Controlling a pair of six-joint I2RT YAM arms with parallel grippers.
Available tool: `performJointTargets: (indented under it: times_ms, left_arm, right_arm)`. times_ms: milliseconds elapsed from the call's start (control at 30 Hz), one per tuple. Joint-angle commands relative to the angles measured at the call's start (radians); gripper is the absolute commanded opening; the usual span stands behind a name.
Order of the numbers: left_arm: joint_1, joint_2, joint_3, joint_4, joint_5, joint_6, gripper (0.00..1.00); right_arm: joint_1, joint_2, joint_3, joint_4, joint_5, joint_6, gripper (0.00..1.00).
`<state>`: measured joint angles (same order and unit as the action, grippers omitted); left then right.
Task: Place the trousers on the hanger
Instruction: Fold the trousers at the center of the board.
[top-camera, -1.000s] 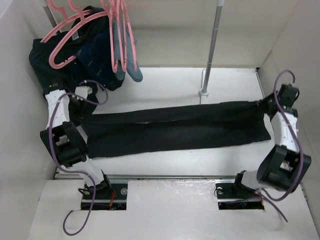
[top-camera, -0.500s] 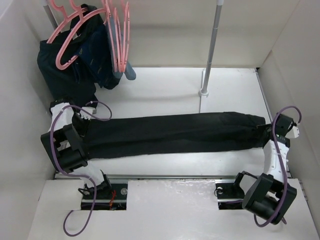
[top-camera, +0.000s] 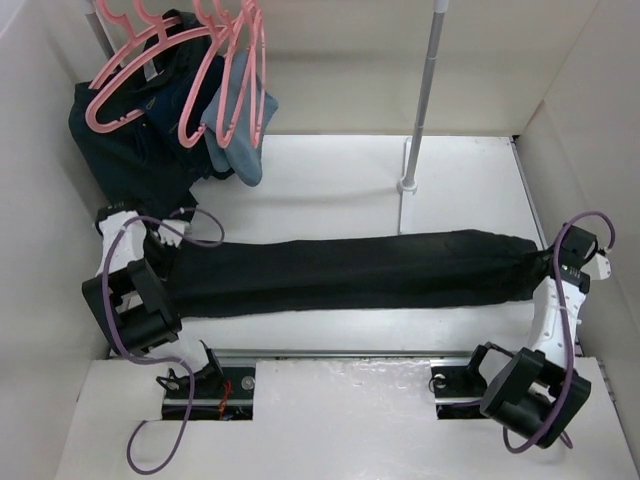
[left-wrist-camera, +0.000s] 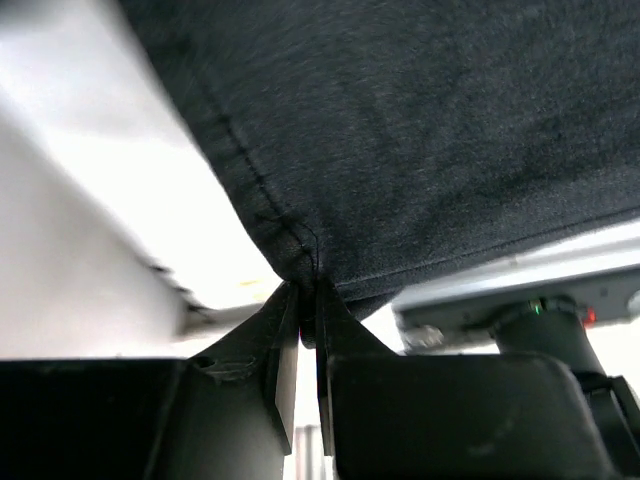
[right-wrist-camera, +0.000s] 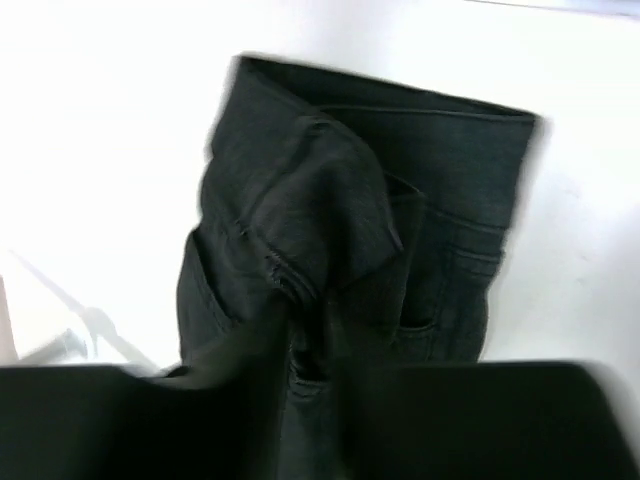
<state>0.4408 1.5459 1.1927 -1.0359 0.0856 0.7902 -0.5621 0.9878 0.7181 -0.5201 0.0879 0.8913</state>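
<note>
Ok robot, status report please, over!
Left jaws shut on the trousers; right jaws at waistband, grip unclear. Trousers stretched flat on table, not on a hanger. Nothing lying on them.

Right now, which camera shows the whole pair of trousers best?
Top external: the trousers lie full length there. Left wrist shows only a corner pinched by the left gripper; right wrist, a blurred bunched end.
</note>
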Motion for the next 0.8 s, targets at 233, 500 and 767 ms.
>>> performJointTargets:
  times_ms: [233, 500, 767]
  left_arm:
    - [0.018, -0.033, -0.266, -0.009, -0.154, 0.086, 0.22]
    - [0.018, 0.019, 0.063, -0.097, -0.103, 0.055, 0.41]
    - [-0.099, 0.022, 0.062, -0.064, 0.028, 0.047, 0.42]
  right_arm:
    - [-0.117, 0.009, 0.053, -0.038, 0.168, 0.023, 0.76]
    - [0.023, -0.006, 0.221, -0.08, 0.259, -0.127, 0.77]
    - [0.375, 0.038, 0.165, 0.034, 0.227, -0.157, 0.46]
